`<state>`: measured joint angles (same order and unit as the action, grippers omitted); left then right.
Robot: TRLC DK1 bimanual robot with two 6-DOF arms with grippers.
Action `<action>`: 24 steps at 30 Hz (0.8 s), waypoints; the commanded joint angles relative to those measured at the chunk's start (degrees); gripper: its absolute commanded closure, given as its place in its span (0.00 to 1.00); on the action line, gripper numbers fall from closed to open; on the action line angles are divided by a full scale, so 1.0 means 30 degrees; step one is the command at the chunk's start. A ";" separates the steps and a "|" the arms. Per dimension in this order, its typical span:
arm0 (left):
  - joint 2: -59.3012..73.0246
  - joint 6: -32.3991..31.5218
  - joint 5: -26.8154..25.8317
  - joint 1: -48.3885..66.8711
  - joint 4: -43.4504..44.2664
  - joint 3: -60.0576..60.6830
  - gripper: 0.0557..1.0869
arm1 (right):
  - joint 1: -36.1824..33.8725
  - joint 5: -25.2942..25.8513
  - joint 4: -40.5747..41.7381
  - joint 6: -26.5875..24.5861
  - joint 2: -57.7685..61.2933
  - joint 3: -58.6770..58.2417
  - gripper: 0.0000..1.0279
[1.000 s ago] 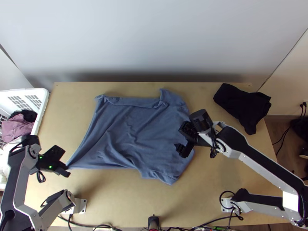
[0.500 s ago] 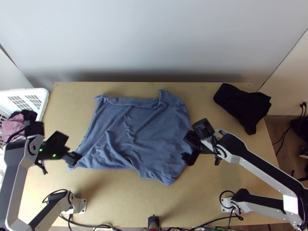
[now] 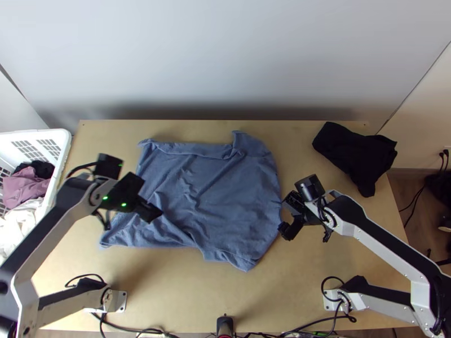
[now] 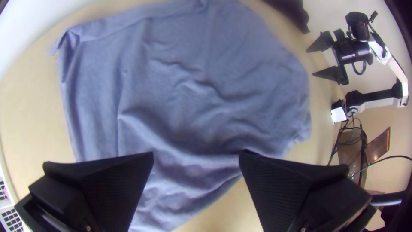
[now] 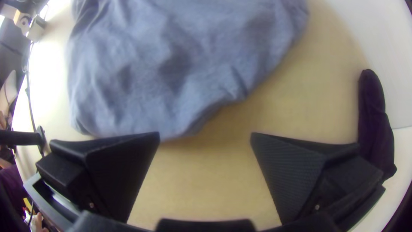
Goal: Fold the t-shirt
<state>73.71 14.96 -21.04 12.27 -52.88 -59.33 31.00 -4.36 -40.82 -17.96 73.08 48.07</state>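
The blue-grey t-shirt (image 3: 220, 186) lies loosely spread with creases on the table, its far edge turned over in a narrow strip. Above its left part is my left gripper (image 3: 147, 196), open and holding nothing. In the left wrist view the fingers of my left gripper (image 4: 196, 159) stand wide apart over the creased cloth (image 4: 184, 99). My right gripper (image 3: 286, 217) is at the shirt's right edge. The right wrist view has my right gripper (image 5: 205, 139) open, bare table between its fingers and the rounded shirt edge (image 5: 171, 86) beside them.
A black garment (image 3: 356, 155) lies bunched at the table's far right. At the left stands a white basket (image 3: 63, 147) holding clothes (image 3: 25, 188). Bare wood (image 3: 186, 287) runs along the near side, with cables at the front edge.
My left gripper has moved right and away from the near edge, from the shirt's near left corner to over its left part. My right gripper has shifted slightly right, off the cloth.
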 commanded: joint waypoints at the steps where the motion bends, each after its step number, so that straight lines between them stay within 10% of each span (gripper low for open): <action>1: 0.2353 -0.0680 -0.0019 0.1534 0.1602 -0.0116 0.06 | -0.0081 0.0018 -0.0222 0.0096 0.0689 -0.0292 0.04; 13: 0.1708 -0.0768 0.0069 0.1768 0.1807 0.0763 0.06 | 0.2380 -0.0480 -0.0339 0.0770 0.3062 0.1172 0.12; 24: 0.1005 -0.0768 0.0216 0.1798 0.1807 0.1466 0.06 | 0.2644 -0.1711 -0.1130 -0.0519 0.6256 0.4776 0.97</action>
<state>78.26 12.62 -20.78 17.63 -47.48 -56.42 38.44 -8.08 -43.22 -17.89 86.72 56.16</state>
